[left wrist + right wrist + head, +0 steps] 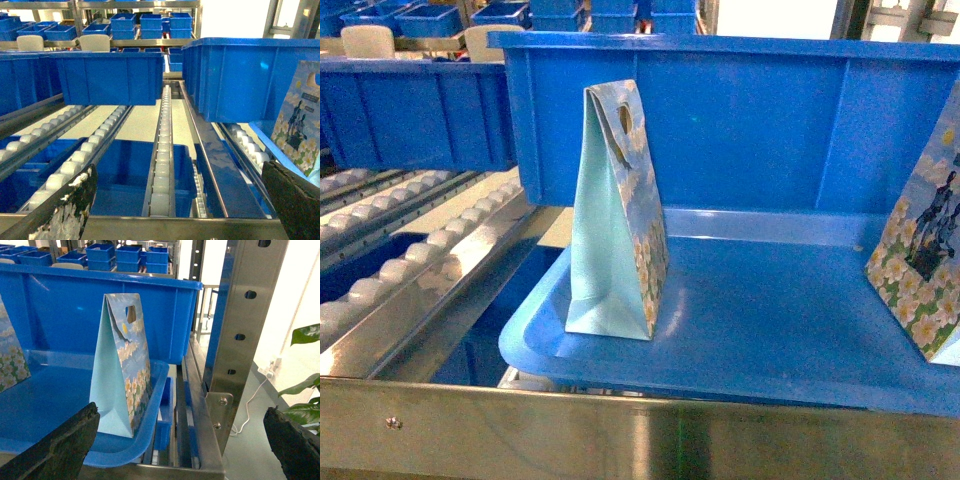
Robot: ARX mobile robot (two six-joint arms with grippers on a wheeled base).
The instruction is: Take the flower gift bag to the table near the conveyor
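Both grippers are standing open, holding nothing. Seen from its own wrist camera, the left gripper (pixel 180 210) is showing two worn dark fingers (pixel 65 210) spread wide at the bottom corners of the view. Ahead of it, the conveyor (pixel 162 150) is running away in rows of small white rollers between steel rails, with blue bins (pixel 110 77) sitting across the rails further on. Off to its right, a floral bag with a dark figure picture (pixel 300 125) is leaning at the edge of the view.

Likewise, the right gripper (pixel 182 445) is showing two dark fingertips (pixel 62 450) set wide apart, touching nothing. Ahead of it and to its left, the flower gift bag (pixel 122 370) is standing upright on a blue tray (pixel 45 405), near the tray's right rim, apart from both fingers. A steel post (pixel 240 325) is rising ahead to the right.

From the head camera, the same bag is standing at the right edge, with neither gripper appearing in that view. No white table is visible.
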